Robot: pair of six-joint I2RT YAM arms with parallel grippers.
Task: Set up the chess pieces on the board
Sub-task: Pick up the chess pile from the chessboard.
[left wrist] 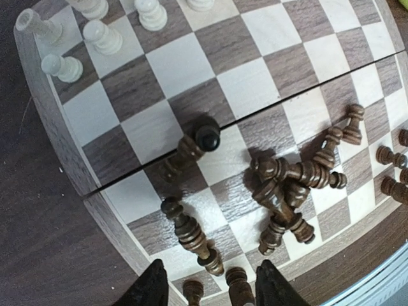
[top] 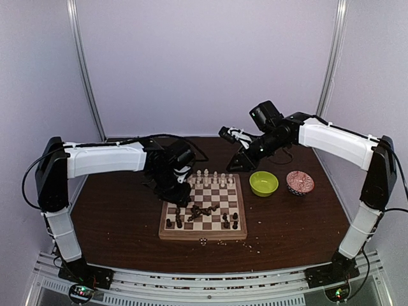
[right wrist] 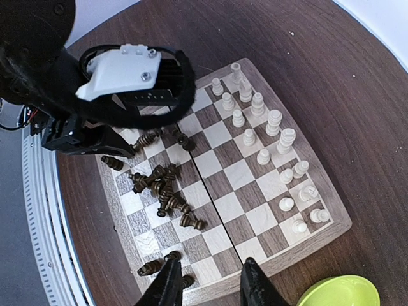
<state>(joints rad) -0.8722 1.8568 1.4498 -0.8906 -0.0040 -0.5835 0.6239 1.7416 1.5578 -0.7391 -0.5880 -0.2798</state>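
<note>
Many cream pieces (top: 211, 178) are seen from above at the far edge of the board (top: 203, 236), with brown pieces (top: 203, 210) heaped mid-board. At the left wrist, the left tool (left wrist: 210, 280) is held spread over fallen brown pieces. At the right wrist, the right tool (right wrist: 209, 280) is held spread, empty, above the board.

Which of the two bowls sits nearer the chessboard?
The lime-green bowl, just beside the board; the red patterned bowl sits beyond it, farther away.

The board (top: 203, 235) is checked cream and dark brown inside a light tan rim. The cream-white pieces (top: 210, 176) fill its side toward the desk's far edge, and the dark brown pieces (top: 203, 210) its side toward the near edge. Toward the right edge are a lime-green bowl (top: 263, 183) and a red patterned bowl (top: 299, 183). The desk (top: 115, 223) is dark brown wood, speckled with pale crumbs (top: 203, 241).
</note>
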